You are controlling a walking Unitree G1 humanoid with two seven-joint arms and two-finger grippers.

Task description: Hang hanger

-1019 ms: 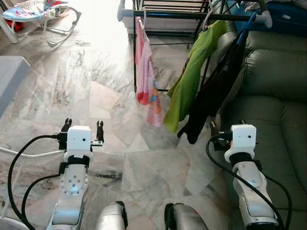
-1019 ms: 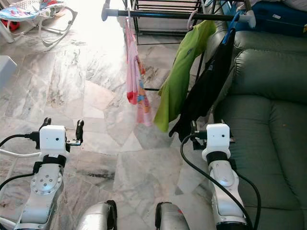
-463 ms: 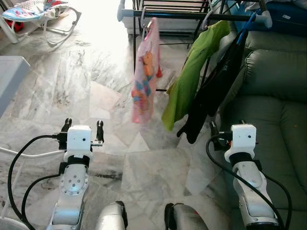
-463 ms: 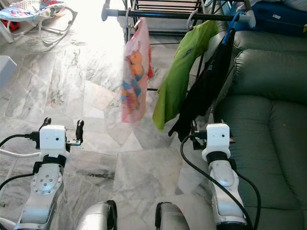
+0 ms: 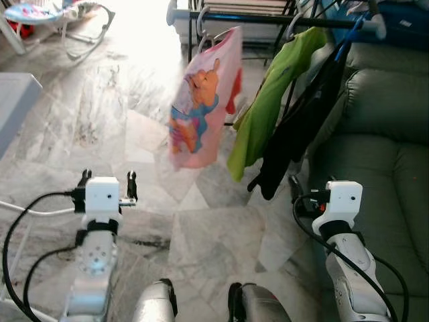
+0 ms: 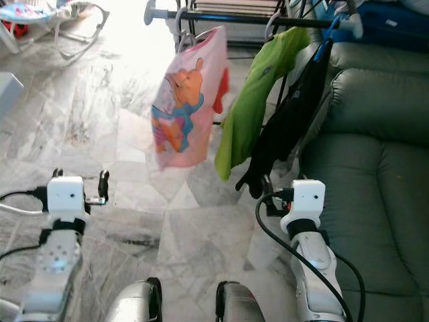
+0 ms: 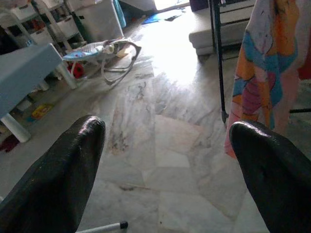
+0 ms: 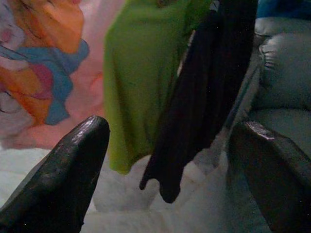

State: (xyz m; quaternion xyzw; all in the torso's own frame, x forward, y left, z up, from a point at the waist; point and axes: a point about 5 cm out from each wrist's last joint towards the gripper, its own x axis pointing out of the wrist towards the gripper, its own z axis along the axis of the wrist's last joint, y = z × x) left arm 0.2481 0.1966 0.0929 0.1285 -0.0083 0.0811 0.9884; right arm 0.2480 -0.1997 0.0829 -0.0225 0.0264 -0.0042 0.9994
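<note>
A pink child's garment with a cartoon bear [image 5: 201,100] hangs from a white hanger [image 5: 203,15] on the black rail of a clothes rack [image 5: 268,19], swung out with its print facing me. A green shirt [image 5: 271,100] and a black garment [image 5: 301,114] hang beside it, toward the sofa. My left gripper [image 5: 108,180] is held low over the floor, open and empty, well short of the rack. My right gripper [image 8: 170,131] is open and empty too, pointing at the green and black clothes.
A grey-green sofa [image 5: 382,134] fills the right side, close to my right arm. A pale grey table [image 5: 13,100] juts in at the left edge. A baby bouncer [image 5: 47,13] stands far left. Marble floor [image 5: 134,121] lies between me and the rack.
The pink garment has swung out to the left and turned broadside, its bear print now facing me. The camera has shifted a little; both grippers sit slightly lower in the picture and stay open.
</note>
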